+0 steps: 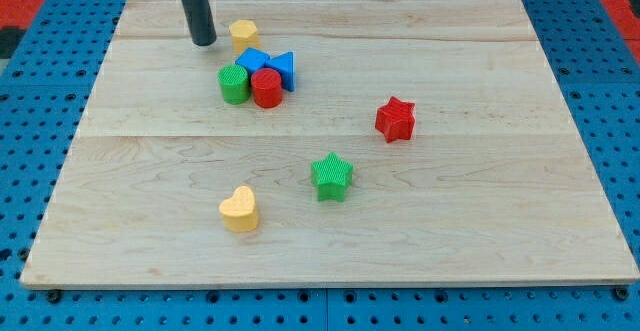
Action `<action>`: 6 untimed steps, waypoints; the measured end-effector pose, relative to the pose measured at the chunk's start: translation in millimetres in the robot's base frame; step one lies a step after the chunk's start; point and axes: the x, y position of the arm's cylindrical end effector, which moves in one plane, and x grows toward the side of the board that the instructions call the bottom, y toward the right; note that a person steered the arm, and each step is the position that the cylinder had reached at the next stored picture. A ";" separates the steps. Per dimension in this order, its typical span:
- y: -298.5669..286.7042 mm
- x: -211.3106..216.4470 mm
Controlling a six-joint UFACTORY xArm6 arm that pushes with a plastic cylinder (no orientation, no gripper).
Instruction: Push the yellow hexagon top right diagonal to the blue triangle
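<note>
My tip rests on the desk, just to the view's left of the yellow hexagon; I have no pincer, only a bare rod. Below the hexagon cluster a blue cube, blue triangle, green cylinder and red cylinder. Farther below it lie a red star, green star and yellow heart.

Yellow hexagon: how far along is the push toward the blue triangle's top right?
Done: nothing clear yet. The yellow hexagon sits toward the view's top left of the blue triangle, just above the blue cube.
In hand: my tip rests just left of the hexagon, a small gap showing, placed for a rightward push.
Left: slide the hexagon right until it sits diagonally above and right of the triangle.
</note>
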 end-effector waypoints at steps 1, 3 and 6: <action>72.0 0.0; 116.2 -50.2; 196.6 -9.5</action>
